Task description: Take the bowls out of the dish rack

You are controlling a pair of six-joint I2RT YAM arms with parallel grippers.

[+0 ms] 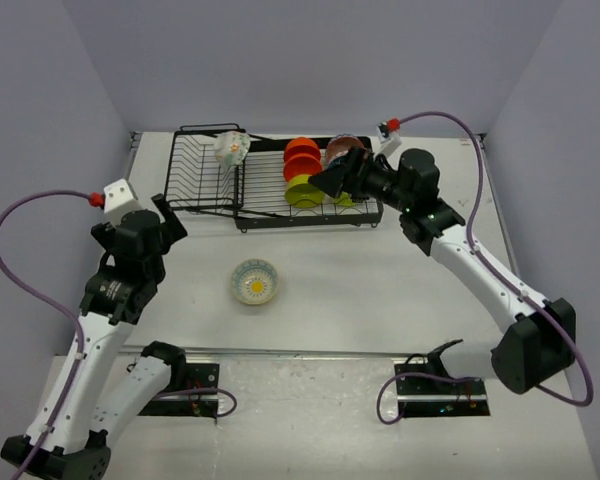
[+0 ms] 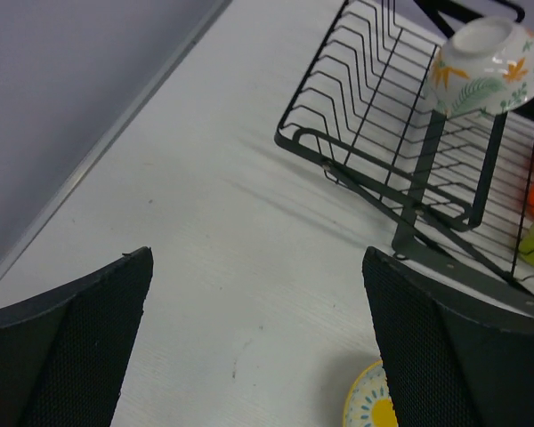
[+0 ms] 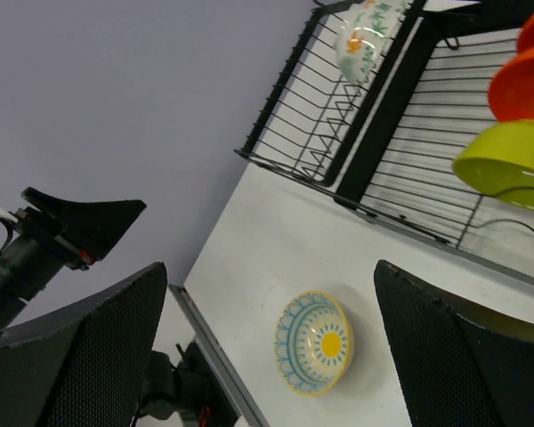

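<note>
The black wire dish rack (image 1: 205, 180) stands at the back of the table. A cream floral bowl (image 1: 232, 147) rests on the divider between its two sections. Two orange-red bowls (image 1: 302, 155) and a lime green bowl (image 1: 303, 190) stand in the long section. A pinkish-brown bowl (image 1: 340, 150) shows behind my right gripper (image 1: 332, 178), which hovers open over that section. A yellow-and-blue patterned bowl (image 1: 255, 281) sits upright on the table in front. My left gripper (image 1: 170, 218) is open, left of the rack. The wrist views show the rack (image 2: 383, 178) (image 3: 383, 151) and patterned bowl (image 3: 313, 342) beyond empty open fingers.
Lilac walls close in the table at the back and both sides. A metal strip (image 1: 280, 352) marks the table's near edge, with the arm bases and purple cables (image 1: 20, 260) in front of it. The left arm (image 3: 71, 227) shows in the right wrist view.
</note>
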